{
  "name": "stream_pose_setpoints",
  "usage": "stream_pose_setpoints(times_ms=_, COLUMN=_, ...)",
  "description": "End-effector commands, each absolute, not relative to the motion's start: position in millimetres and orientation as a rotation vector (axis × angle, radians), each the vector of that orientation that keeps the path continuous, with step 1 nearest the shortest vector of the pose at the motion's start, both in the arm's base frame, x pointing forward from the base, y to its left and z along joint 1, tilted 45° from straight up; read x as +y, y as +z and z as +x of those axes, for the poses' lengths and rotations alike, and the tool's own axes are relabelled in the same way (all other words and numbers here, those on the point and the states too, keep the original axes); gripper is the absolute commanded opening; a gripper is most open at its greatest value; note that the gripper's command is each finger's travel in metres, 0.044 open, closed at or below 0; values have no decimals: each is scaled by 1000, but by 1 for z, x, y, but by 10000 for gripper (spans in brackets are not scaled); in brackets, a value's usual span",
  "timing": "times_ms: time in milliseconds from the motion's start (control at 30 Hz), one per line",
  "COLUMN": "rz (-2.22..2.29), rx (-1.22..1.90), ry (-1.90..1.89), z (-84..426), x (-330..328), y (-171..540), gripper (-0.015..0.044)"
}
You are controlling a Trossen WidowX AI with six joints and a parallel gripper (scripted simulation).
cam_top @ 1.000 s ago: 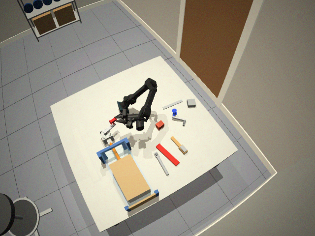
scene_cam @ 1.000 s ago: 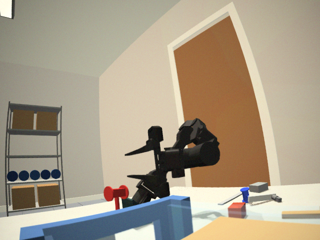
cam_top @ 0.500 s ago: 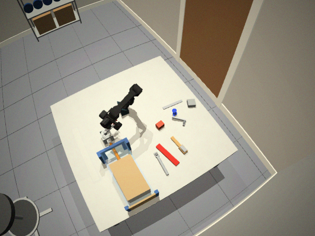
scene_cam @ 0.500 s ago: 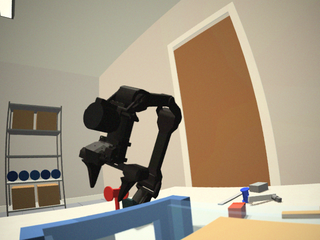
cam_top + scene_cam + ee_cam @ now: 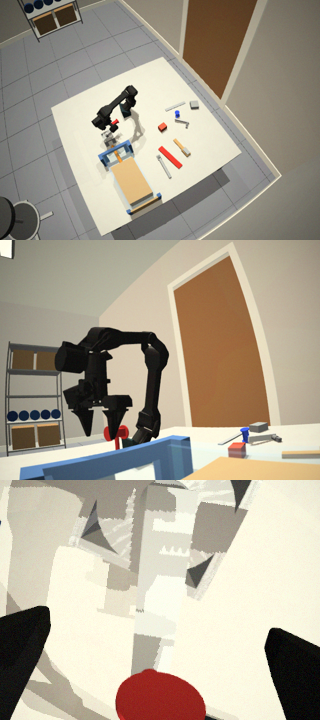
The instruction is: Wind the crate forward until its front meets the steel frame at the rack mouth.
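The winch handle's red grip (image 5: 115, 121) (image 5: 117, 433) (image 5: 160, 697) stands up at the end of its pale crank arm (image 5: 165, 580). The arm reaches over the hand winch (image 5: 107, 135); its key and the round hole are hidden. My gripper (image 5: 100, 437) (image 5: 160, 630) is open and empty, pointing down, fingers wide apart, with the grip low between them in the wrist view. The tan-topped crate (image 5: 131, 180) (image 5: 258, 469) sits flat behind the blue frame (image 5: 116, 149) (image 5: 116, 451), with a gap between. An orange strap (image 5: 117, 155) runs from it toward the winch.
Right of the arm lie a red block (image 5: 162, 127), a blue spool-shaped piece (image 5: 177, 113), a grey angled crank (image 5: 182, 120), a grey block (image 5: 194, 104) and a flat grey bar (image 5: 175, 106). Nearer the cubby lie a red bar (image 5: 170, 157), a wooden-handled tool (image 5: 178, 143) and a grey wrench-like tool (image 5: 164, 167).
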State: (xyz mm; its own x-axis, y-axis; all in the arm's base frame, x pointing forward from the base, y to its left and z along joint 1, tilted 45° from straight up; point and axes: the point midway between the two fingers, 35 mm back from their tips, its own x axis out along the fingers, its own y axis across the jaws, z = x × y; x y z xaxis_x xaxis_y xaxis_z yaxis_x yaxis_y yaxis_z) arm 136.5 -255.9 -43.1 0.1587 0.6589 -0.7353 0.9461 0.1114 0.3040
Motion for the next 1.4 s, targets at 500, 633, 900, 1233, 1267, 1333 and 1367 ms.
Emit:
stream_pose_setpoints(times_ms=500, rz=1635, rx=1588, ry=-430, z=144, x=-222, y=-74, gripper=440)
stream_pose_setpoints(times_ms=633, rz=1635, rx=1587, ry=-430, z=145, x=-218, y=-78, gripper=440)
stream_pose_setpoints(times_ms=900, rz=1626, rx=1582, ry=-434, z=145, x=-218, y=-82, gripper=387)
stream_pose_setpoints(times_ms=1233, rz=1626, rx=1582, ry=-434, z=145, x=-218, y=-82, gripper=125)
stream_pose_setpoints(times_ms=1267, rz=1626, rx=1582, ry=-434, z=145, x=-218, y=-82, gripper=118)
stream_pose_setpoints(times_ms=1333, rz=1626, rx=1582, ry=-434, z=145, x=-218, y=-82, gripper=105)
stream_pose_setpoints(times_ms=1367, rz=1626, rx=1582, ry=-434, z=145, x=-218, y=-82, gripper=98)
